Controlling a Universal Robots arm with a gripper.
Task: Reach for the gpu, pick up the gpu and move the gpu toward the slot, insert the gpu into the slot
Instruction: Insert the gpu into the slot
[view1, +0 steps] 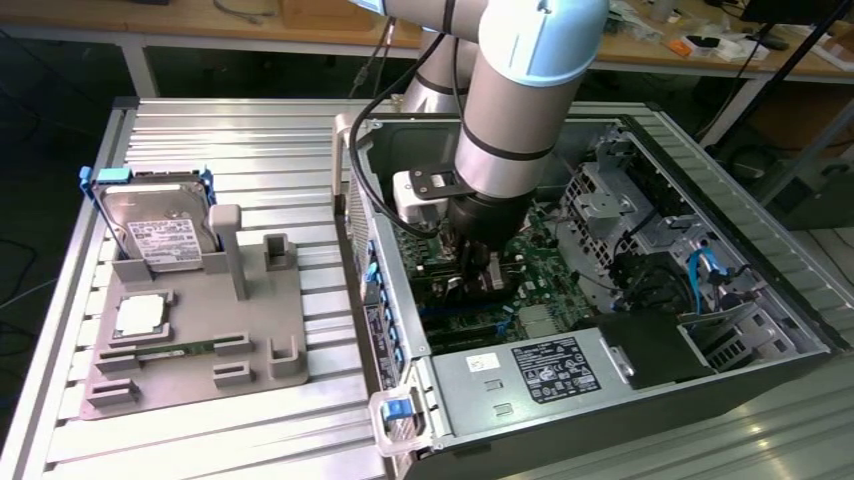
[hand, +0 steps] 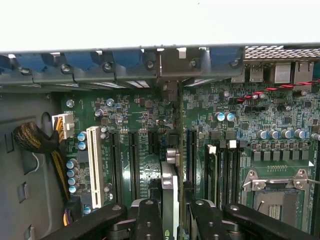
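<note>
In the wrist view the gpu (hand: 169, 185) appears edge-on as a thin card with a silver part, running from between my fingers toward its end bracket (hand: 169, 65) at the case's rear wall. My gripper (hand: 174, 220) is shut on it, with one black finger (hand: 149, 220) on each side. The card stands over the green motherboard (hand: 130, 107), between long black expansion slots (hand: 191, 155). The slot under it is hidden by the card, and I cannot tell whether it is seated. In the exterior view my gripper (view1: 478, 262) is deep inside the open computer case (view1: 694, 350).
A white slot (hand: 94, 165) and braided cables (hand: 35, 140) lie to one side of the card, memory slots (hand: 222, 170) and the CPU socket (hand: 275, 197) to the other. On the exterior view's left a grey holder (view1: 254, 350) carries a hard drive (view1: 158, 235). The power supply (view1: 534, 368) fills the case's near end.
</note>
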